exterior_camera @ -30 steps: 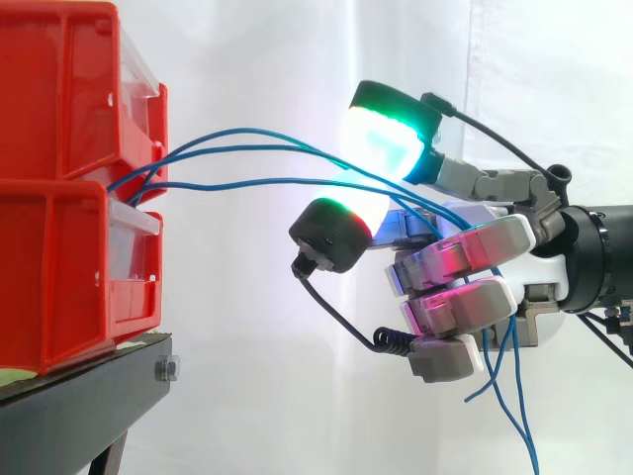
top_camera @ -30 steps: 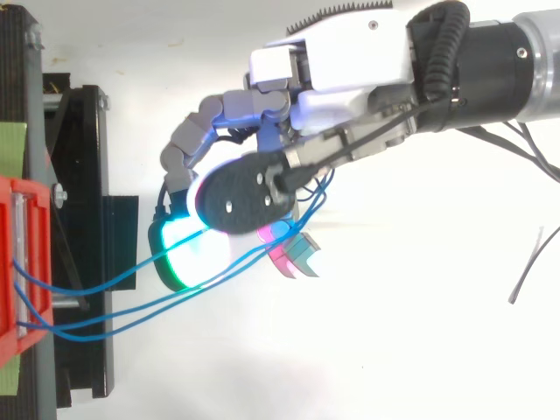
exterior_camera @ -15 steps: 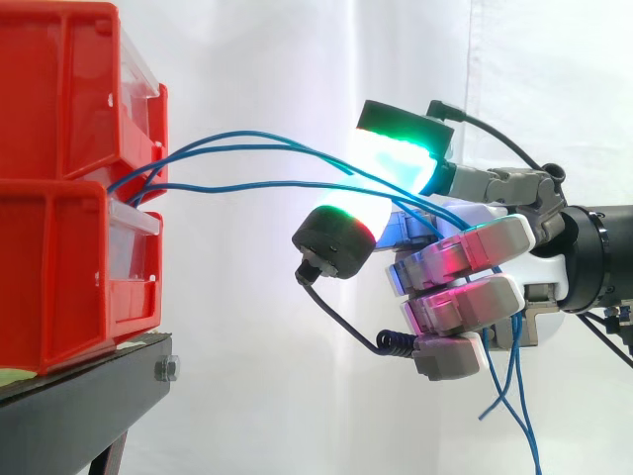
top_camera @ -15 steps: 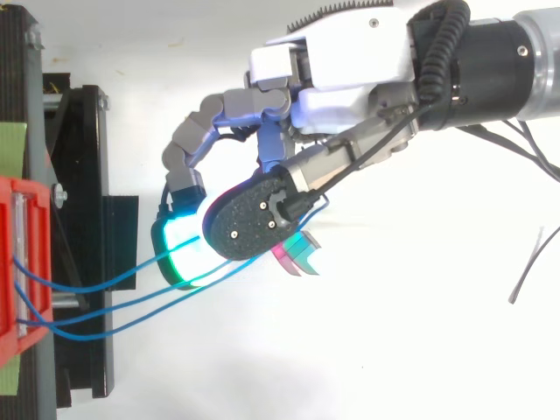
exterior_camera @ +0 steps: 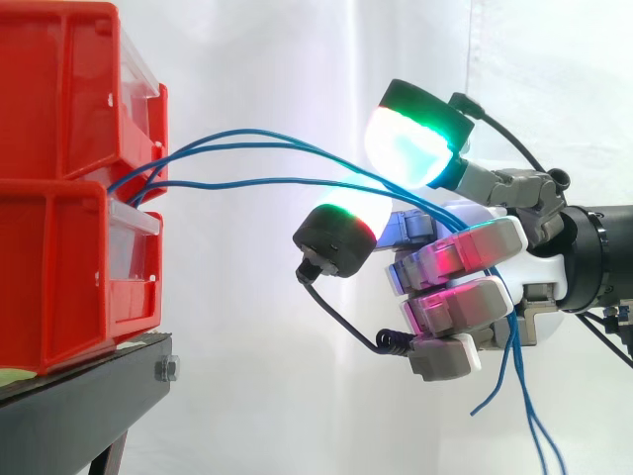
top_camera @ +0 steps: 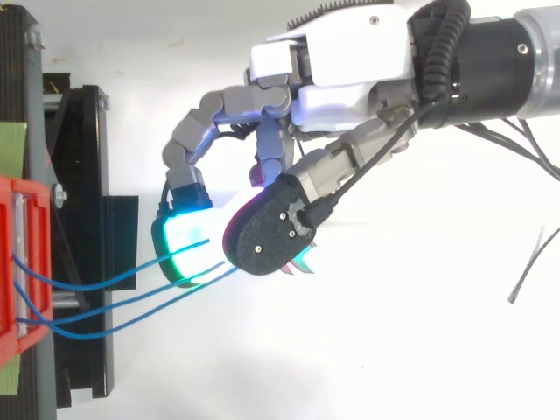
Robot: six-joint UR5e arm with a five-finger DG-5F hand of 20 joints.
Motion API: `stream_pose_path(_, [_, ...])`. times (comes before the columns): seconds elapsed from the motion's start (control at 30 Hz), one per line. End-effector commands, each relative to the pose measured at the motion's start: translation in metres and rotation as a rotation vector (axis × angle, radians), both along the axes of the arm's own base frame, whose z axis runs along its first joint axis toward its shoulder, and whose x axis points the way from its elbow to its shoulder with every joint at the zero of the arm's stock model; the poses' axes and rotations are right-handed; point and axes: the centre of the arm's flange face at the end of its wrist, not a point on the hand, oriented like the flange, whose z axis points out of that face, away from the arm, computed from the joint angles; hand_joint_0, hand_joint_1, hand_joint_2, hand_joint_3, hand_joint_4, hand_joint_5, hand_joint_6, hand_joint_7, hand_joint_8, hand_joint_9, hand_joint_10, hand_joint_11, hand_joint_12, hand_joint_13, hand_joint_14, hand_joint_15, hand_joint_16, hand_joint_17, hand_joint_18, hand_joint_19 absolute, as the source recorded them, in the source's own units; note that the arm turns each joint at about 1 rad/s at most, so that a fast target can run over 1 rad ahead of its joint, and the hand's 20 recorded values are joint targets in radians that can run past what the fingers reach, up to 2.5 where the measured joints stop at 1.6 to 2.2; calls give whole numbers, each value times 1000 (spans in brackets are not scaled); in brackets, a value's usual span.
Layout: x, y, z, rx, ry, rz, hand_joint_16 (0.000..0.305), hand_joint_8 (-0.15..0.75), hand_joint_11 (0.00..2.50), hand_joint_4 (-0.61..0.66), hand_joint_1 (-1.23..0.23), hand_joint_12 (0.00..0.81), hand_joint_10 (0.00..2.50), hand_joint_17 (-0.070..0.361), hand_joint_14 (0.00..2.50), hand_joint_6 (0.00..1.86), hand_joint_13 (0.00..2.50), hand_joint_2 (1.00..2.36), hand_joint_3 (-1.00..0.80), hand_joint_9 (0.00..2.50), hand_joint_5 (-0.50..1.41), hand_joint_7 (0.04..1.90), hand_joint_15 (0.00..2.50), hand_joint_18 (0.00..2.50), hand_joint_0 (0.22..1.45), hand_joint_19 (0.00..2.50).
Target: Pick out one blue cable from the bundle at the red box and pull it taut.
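Room: plain white curtain [exterior_camera: 277, 79] behind; from the top, plain white ground [top_camera: 394, 350] below.
Stand: black metal stand [exterior_camera: 79, 406] at left, w/ a green tape strip [top_camera: 10, 144] on its left edge.
Bins: two red plastic bins [exterior_camera: 59, 198] stacked on the stand, clear front panels.
Cables: three thin blue cables [exterior_camera: 257, 181] come out btwn the bins and bow across to the hand. They're curved, not straight. Loose ends [exterior_camera: 524, 396] dangle under the hand.
Hand: hand [exterior_camera: 465, 287] at right, well apart from the bins. Its curled fingers wrap the cables, which pass btwn the green-glowing pad [exterior_camera: 410, 148] and the thumb pad [exterior_camera: 336, 237]; the pads are apart.
In the way: from the top, the thumb's black back hides where the cables enter.
Other: thin grey strand [top_camera: 525, 271] lying at right.
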Motion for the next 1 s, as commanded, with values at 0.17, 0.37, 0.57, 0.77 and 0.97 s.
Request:
stream_pose_path(0.17, [0, 0, 0, 0, 2, -1, 48, 246, 715, 33, -664, 344, 28, 107, 27, 872, 1297, 1006, -416, 1491, -68, 917, 710, 999, 551, 746])
stream_pose_path(0.37, [0, 0, 0, 0, 2, 2, 53, 267, 688, 0, -728, 367, 23, 120, 24, 881, 1336, 1012, -270, 1537, -55, 909, 687, 1075, 565, 694])
stream_pose_path(0.57, [0, 0, 0, 0, 2, 2, 57, 276, 665, -29, -742, 386, 22, 129, 23, 881, 1353, 1011, -201, 1562, -43, 905, 664, 1122, 557, 665])
stream_pose_path(0.77, [0, 0, 0, 0, 2, 2, 60, 278, 651, -56, -753, 396, 22, 134, 23, 877, 1301, 1008, -184, 1573, -36, 917, 633, 1136, 557, 641])
stream_pose_path(0.97, [0, 0, 1, 0, 1, 2, 58, 277, 643, -78, -757, 402, 21, 131, 22, 875, 1227, 1007, -181, 1556, -34, 919, 615, 1104, 560, 647])
